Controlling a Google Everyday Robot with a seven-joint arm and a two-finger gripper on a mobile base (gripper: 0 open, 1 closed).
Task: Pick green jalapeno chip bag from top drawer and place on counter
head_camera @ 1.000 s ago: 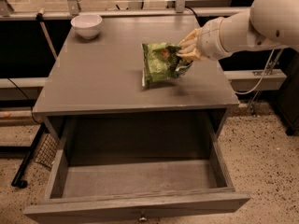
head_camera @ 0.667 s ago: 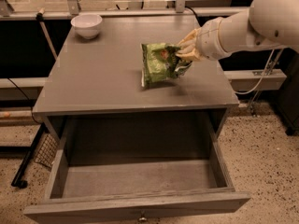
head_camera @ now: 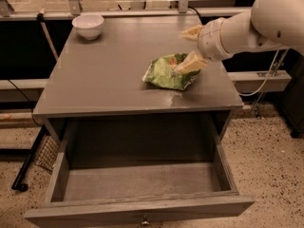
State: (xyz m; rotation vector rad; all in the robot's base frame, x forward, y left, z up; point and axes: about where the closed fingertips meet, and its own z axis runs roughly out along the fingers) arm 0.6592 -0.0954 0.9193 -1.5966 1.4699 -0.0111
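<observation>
The chip bag [head_camera: 166, 72] lies on the tabletop [head_camera: 109, 75], a little toward 4 o'clock from the middle and short of the front edge. It is a crinkly light-green pouch with a pale border and a small orange-red mark near its top. It looks slumped and puffy, resting on its broad face, so it should stay where it is.

The end effector [head_camera: 191, 48] sits at about 2 o'clock from the bag, on the end of a smooth white arm [head_camera: 247, 27] that reaches in from 3 o'clock. Its two cream-coloured fingers [head_camera: 190, 63] are spread apart. The lower one lies over the bag's right edge and looks to be touching it or just above it, while the upper one stands clear of the bag. Nothing is pinched between them. That suggests the bag's weight is on the tabletop, not the arm, and the placing step is more or less finished.

The drawer [head_camera: 142, 182] is pulled fully out at 6 o'clock. It is a wide, shallow box of matt grey wood with a small metal knob [head_camera: 144, 221] on its front panel. The tabletop is the same grey wood, flat and smooth, with a faint sheen near the bag. A small, round, glossy white bowl [head_camera: 88, 25] stands at the 11 o'clock corner, well apart from the bag.
</observation>
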